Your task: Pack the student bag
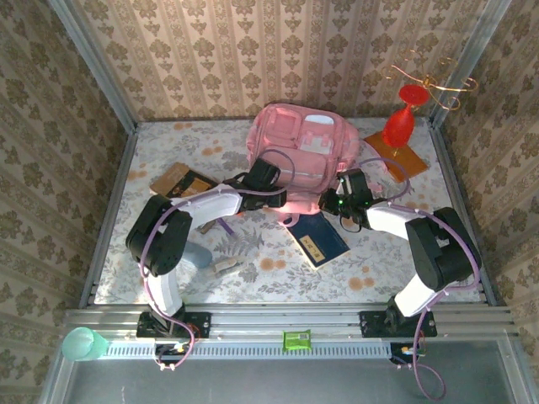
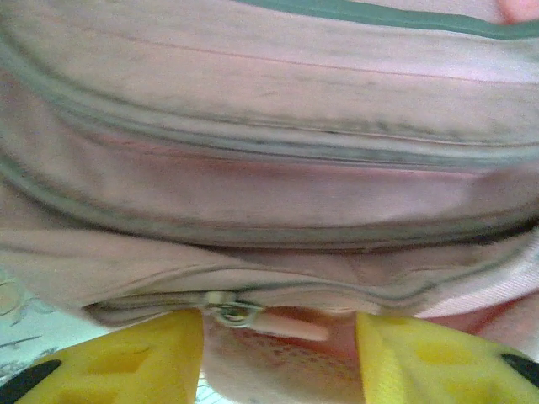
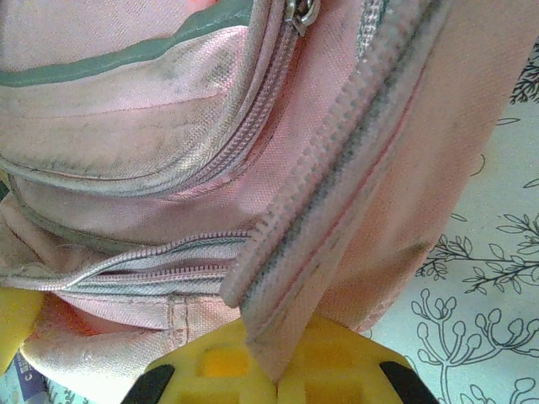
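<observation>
The student bag [image 1: 301, 151] is a big pink backpack lying at the back middle of the table. My left gripper [image 1: 268, 180] is at its near left edge. In the left wrist view the yellow fingers [image 2: 126, 362] stand apart, and the bag's pink fabric [image 2: 278, 358] shows in the open gap between them, just under a zipper pull [image 2: 234, 313]. My right gripper [image 1: 333, 200] is at the bag's near right corner. Its jaws [image 3: 276, 374] are shut on a flap of the bag's zipper edge [image 3: 328, 219], lifted off the open zip track [image 3: 160, 265].
A blue book [image 1: 320, 240] lies just in front of the bag, between the arms. A brown notebook [image 1: 180, 181] lies at the left, a small object [image 1: 226, 266] nearer the front. A red vase [image 1: 399, 124] stands on an orange board [image 1: 396, 158] at the back right.
</observation>
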Robot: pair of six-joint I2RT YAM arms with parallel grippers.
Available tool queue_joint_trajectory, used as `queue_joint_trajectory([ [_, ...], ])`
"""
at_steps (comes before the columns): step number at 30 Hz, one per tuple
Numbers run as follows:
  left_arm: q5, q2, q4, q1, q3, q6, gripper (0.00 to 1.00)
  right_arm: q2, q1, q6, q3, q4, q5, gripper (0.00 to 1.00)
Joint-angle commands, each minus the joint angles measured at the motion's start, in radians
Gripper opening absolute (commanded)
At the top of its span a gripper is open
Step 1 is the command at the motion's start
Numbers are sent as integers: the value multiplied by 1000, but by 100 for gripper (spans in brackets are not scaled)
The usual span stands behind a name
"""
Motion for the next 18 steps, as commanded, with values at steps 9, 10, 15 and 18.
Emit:
queue_joint_trajectory([
  [9,-135,-8,0,17,20,18,40,32,8,-39,14,0,-28,0],
  [10,-138,-6,-6,14,30,27,38,34,8,-40,15,0,-31,0],
  [15,-168,1,-34,21,61,69,23,39,8,-40,10,3,-31,0],
  [18,-166,4,-49,35,64,82,17,37,8,-45,6,0,-21,0],
])
